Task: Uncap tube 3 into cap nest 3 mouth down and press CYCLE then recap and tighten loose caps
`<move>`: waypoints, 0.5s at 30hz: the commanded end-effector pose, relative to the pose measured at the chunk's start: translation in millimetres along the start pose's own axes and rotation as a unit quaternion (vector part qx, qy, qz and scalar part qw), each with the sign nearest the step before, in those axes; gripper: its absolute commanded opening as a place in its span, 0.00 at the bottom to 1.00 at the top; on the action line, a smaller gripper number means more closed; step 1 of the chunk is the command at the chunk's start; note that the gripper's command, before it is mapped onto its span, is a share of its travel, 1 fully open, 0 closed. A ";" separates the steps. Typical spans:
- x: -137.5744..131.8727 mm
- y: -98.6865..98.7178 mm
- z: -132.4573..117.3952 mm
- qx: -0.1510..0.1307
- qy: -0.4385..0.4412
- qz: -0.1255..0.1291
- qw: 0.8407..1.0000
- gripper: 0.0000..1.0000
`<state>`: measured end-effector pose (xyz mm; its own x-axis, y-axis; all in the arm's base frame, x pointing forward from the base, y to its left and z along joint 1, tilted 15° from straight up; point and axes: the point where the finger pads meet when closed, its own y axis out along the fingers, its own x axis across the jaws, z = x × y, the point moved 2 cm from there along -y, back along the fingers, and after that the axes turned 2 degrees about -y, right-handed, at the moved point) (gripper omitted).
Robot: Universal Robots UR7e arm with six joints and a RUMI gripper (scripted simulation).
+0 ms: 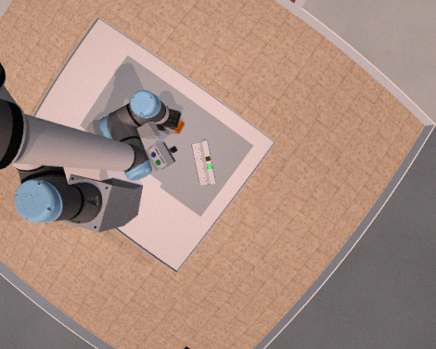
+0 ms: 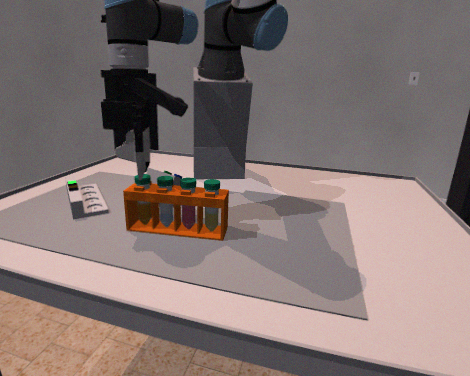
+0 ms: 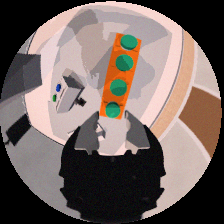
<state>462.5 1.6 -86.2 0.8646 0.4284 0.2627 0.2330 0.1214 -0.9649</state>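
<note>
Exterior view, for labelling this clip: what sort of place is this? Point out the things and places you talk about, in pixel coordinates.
Probably a laboratory workspace: a rack (image 2: 176, 193) (image 3: 105, 109) of green-capped tubes and a small tray (image 1: 197, 161) (image 2: 77, 210) with a lit green lamp (image 1: 210, 166) (image 2: 72, 182).

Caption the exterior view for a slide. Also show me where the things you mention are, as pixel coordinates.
Four green-capped clear tubes (image 2: 188, 215) stand in an orange rack (image 2: 176, 233) beneath a black end effector (image 2: 143, 170).

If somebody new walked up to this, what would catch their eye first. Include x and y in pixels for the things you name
Probably the bright orange rack (image 1: 180, 126) (image 2: 176, 193) (image 3: 106, 104), standing on the grey mat (image 1: 226, 134) (image 2: 294, 279) with four green-capped tubes in a row. Next, the glowing green lamp (image 1: 210, 166) (image 2: 72, 182) on the white cap tray (image 1: 198, 161) (image 2: 77, 209). Then the black claw (image 2: 142, 174) (image 3: 111, 111), pointing down at one end of the rack.
</note>
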 end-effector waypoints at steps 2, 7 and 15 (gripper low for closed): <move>3.8 2.5 -2.9 -0.004 -0.002 -0.003 1.000 0.35; 2.5 2.0 -2.3 -0.004 -0.001 -0.003 1.000 0.35; 3.9 4.4 -3.6 -0.004 -0.002 -0.003 1.000 0.35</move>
<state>465.0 1.0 -88.0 0.8633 0.4283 0.2669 0.2392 0.1183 -0.9637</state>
